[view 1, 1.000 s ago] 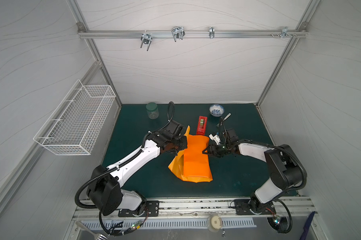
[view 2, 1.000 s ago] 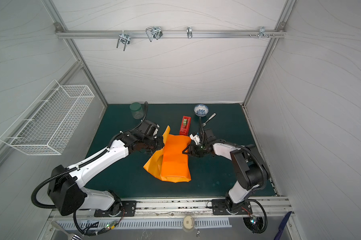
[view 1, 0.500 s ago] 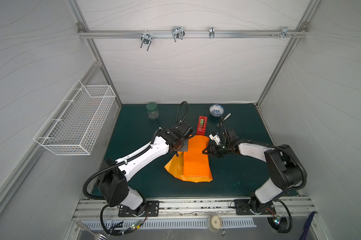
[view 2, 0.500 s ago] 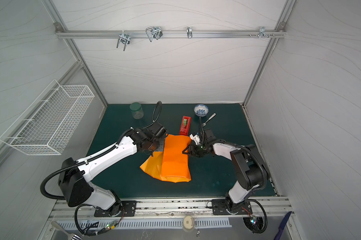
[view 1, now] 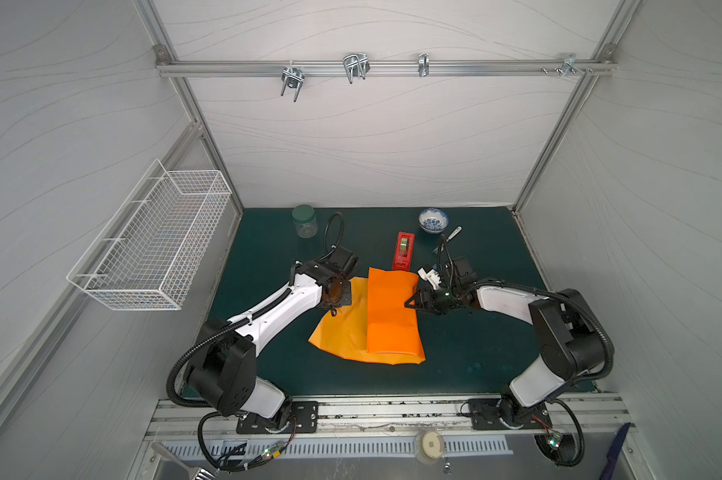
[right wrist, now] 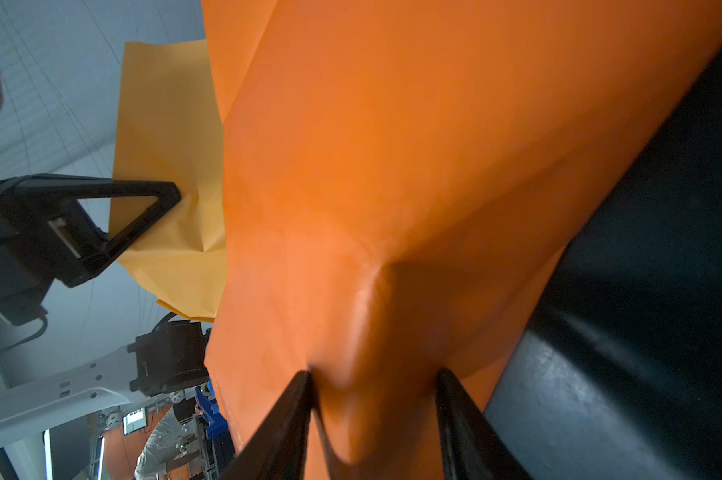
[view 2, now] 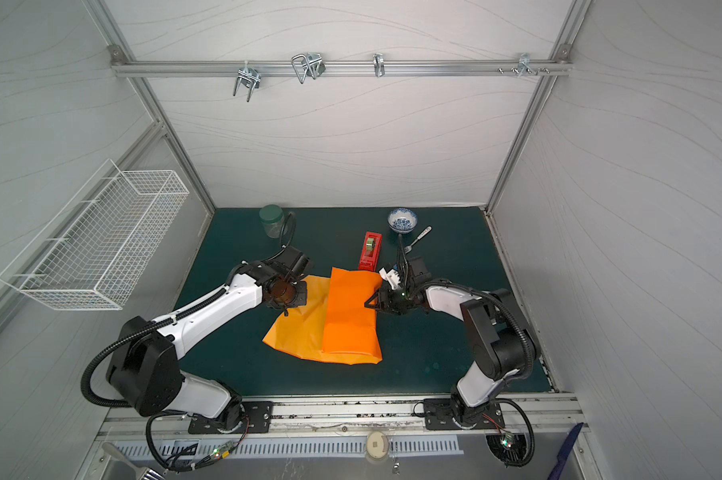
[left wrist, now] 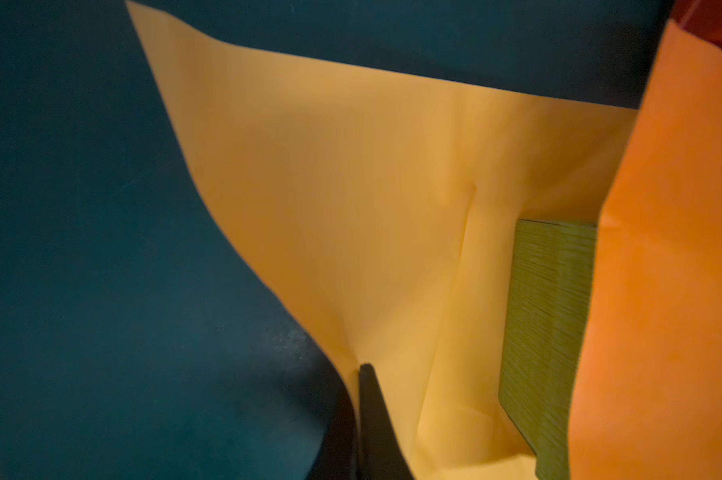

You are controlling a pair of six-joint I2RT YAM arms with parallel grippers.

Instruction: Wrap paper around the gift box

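The orange paper lies on the green mat, one part folded over the gift box, which is hidden under it in both top views. The left wrist view shows the olive-green gift box beside the fold, with the paler flap of paper spread away from it. My left gripper is shut on that flap's edge. My right gripper clamps the paper-covered side of the box, orange paper bulging between its fingers.
A red tape dispenser lies just behind the paper. Along the back stand a green-lidded jar, a blue-patterned bowl and a spoon. A white wire basket hangs on the left wall.
My left gripper has swung over towards the box and then drawn back left and lower, still holding the flap, which now lies flatter. The right arm has not moved.
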